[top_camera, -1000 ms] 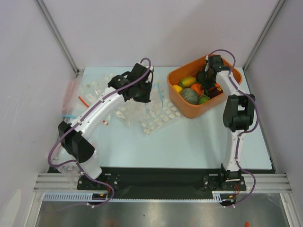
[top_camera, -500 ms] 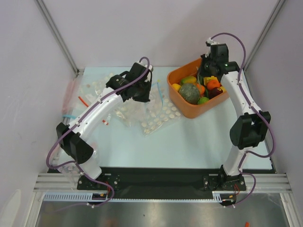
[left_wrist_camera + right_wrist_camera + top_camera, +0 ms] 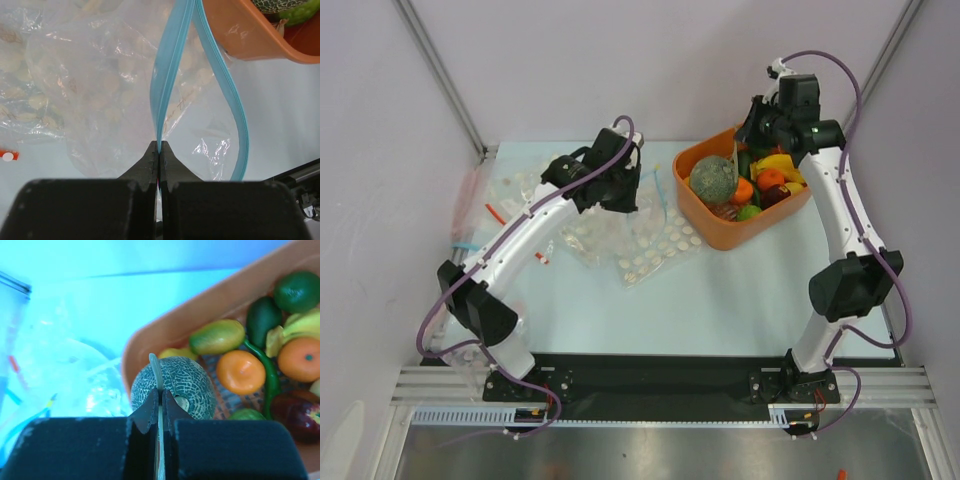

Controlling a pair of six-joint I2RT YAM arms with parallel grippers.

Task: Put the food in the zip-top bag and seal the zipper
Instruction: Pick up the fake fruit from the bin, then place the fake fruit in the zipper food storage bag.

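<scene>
The zip-top bag (image 3: 100,100) lies clear and crumpled on the table, its light-blue zipper (image 3: 172,65) parted into a loop. My left gripper (image 3: 159,147) is shut on one side of that strip; from above it (image 3: 620,192) sits just left of the orange basket (image 3: 720,235). My right gripper (image 3: 160,392) is shut on the pale stem of the grey-green bumpy ball (image 3: 187,385), which hangs over the basket's left end (image 3: 713,178). More food stays in the basket: oranges (image 3: 240,371), a mango (image 3: 217,336), an avocado (image 3: 262,316) and bananas (image 3: 295,325).
Clear bags printed with white dots (image 3: 655,250) spread under and in front of the left gripper. Another clear bag with a red strip (image 3: 495,210) lies at the far left. Grey walls and metal posts close in the table on three sides.
My right arm has risen out of the basket and swung toward its left end, lifting the grey-green ball by its stem. The left gripper has kept its hold on the blue strip.
</scene>
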